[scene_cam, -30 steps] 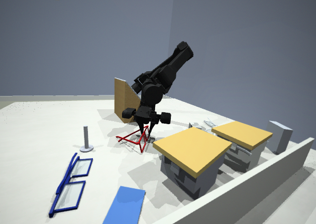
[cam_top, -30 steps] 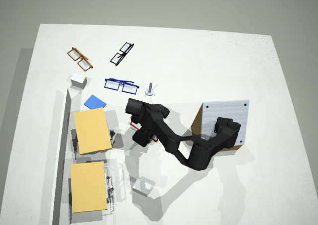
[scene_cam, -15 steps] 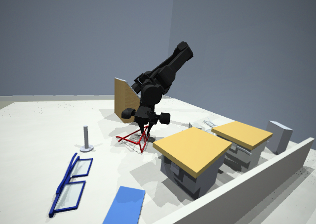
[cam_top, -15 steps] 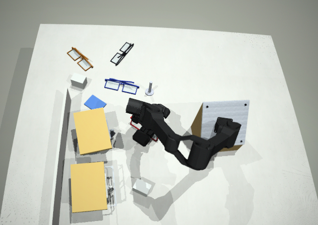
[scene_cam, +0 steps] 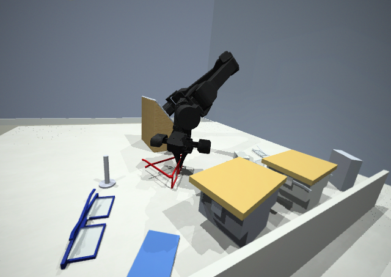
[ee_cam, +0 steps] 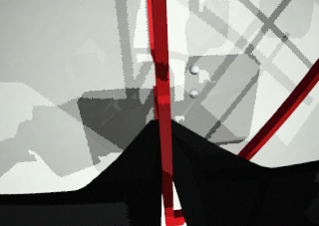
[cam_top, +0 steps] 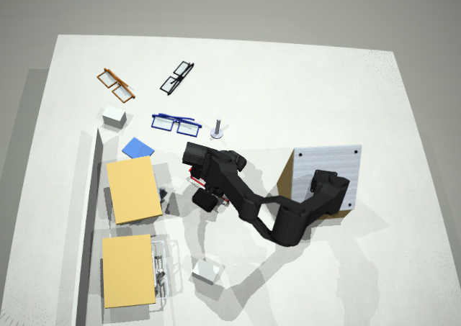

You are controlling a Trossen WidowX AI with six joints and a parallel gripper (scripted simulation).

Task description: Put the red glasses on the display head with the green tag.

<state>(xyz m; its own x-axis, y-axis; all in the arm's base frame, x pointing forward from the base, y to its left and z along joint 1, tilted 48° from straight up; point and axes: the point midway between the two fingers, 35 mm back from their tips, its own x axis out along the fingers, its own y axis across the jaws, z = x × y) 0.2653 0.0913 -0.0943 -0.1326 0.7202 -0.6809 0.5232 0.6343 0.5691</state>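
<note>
The red glasses (cam_top: pixel 197 181) (scene_cam: pixel 171 177) (ee_cam: pixel 159 37) stand with their temples spread, low over or on the table; which one I cannot tell. My gripper (scene_cam: pixel 179 169) (ee_cam: pixel 161 126) points down and is shut on the upper part of their front frame; its fingertips are hidden under the arm in the top view. Two display heads with yellow tops stand to the left in the top view: one nearer the blue card (cam_top: pixel 135 190) (scene_cam: pixel 238 185), the other (cam_top: pixel 128 270) (scene_cam: pixel 300 166) with a clear frame at its face. No green tag is visible.
Blue glasses (cam_top: pixel 176 121) (scene_cam: pixel 82 215), a grey post (cam_top: pixel 217 125) (scene_cam: pixel 106 169) and a blue card (cam_top: pixel 137 148) (scene_cam: pixel 154 255) are nearby. A low wall (cam_top: pixel 89 211) (scene_cam: pixel 315 226) runs behind the heads. Pale blocks (cam_top: pixel 114 116) (cam_top: pixel 205 270), orange glasses and black glasses lie farther off.
</note>
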